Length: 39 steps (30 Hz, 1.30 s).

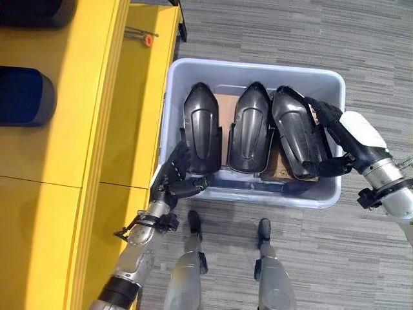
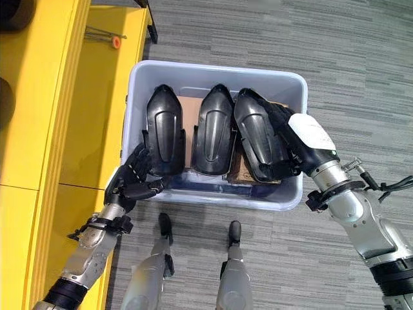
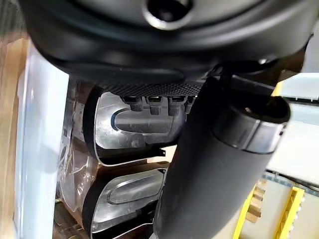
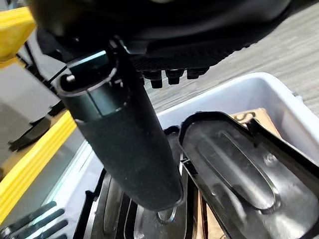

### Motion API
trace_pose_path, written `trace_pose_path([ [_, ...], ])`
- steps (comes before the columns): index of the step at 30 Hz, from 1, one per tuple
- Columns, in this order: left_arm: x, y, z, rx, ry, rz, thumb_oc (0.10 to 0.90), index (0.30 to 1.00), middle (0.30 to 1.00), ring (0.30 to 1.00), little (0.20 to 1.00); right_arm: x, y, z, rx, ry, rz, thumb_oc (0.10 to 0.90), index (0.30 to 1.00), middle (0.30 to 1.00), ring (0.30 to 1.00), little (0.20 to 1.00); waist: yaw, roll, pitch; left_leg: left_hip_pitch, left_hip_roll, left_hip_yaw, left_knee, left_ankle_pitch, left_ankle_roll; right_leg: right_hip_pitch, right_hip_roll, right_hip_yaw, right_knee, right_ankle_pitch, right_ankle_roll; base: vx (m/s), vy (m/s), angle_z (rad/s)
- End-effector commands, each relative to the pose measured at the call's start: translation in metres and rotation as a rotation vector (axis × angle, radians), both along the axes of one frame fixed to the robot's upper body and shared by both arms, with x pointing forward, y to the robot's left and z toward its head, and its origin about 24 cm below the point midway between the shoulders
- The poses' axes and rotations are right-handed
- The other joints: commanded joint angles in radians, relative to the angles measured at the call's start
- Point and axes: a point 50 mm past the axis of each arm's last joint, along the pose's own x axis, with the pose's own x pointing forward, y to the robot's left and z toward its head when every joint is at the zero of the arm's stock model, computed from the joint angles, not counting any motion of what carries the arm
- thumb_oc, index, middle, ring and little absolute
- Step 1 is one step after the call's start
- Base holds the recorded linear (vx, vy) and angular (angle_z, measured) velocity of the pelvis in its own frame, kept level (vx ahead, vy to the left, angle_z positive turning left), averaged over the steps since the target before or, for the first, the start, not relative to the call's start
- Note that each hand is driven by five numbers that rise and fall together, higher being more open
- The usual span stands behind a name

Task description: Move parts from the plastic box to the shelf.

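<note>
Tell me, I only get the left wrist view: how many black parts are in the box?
Observer: Three, side by side in the plastic box: the left part, the middle part and the right part.
Operator: Is the other hand doing anything?
Observer: The right hand is open over the right part.
Operator: Where's the shelf?
Observer: The yellow shelf stands right beside the box, on the robot's left.

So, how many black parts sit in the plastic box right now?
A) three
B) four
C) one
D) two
A: three black parts stand side by side in the plastic box: the left part, the middle part and the right part, which the right robot hand is open over.
</note>
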Motion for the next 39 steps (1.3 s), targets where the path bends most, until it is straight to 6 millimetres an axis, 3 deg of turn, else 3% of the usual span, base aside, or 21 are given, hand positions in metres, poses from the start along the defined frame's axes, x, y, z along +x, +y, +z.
trace_pose_path([
  [1,0.000,0.004,0.042,0.032,-0.237,-0.030,0.900,1.000,1.000,1.000,1.000,-0.012,0.012,0.054,-0.109,-0.221,0.098,0.900,1.000,1.000,1.000,1.000,-0.013,-0.060,-0.066,0.029,0.078,0.015,0.114,-0.127,-0.063,-0.022,-0.045,0.000,0.078,0.001,-0.006,0.00,0.000,0.00],
  [8,-0.003,0.006,0.044,0.039,-0.245,-0.035,0.900,1.000,1.000,1.000,1.000,-0.016,0.008,0.060,-0.244,-0.204,0.071,0.900,1.000,1.000,1.000,1.000,-0.016,-0.077,-0.048,0.011,0.086,0.017,0.121,-0.122,-0.069,-0.039,-0.040,-0.001,0.082,0.003,-0.007,-0.01,-0.002,-0.01],
  [16,-0.003,0.006,0.044,0.042,-0.245,-0.029,0.900,1.000,1.000,1.000,1.000,-0.016,0.008,0.058,-0.335,-0.188,0.058,0.900,1.000,1.000,1.000,1.000,-0.015,-0.077,-0.038,0.002,0.087,0.017,0.119,-0.119,-0.071,-0.049,-0.035,-0.004,0.081,0.002,-0.008,0.00,0.000,0.00],
  [39,-0.001,0.004,0.056,0.026,-0.293,-0.030,0.900,1.000,1.000,1.000,1.000,0.003,0.004,0.049,-0.293,-0.181,0.007,0.900,1.000,1.000,1.000,1.000,-0.004,-0.068,0.017,-0.056,0.087,0.011,0.155,-0.122,-0.069,-0.106,-0.032,0.008,0.111,-0.001,-0.016,0.00,0.000,0.00],
])
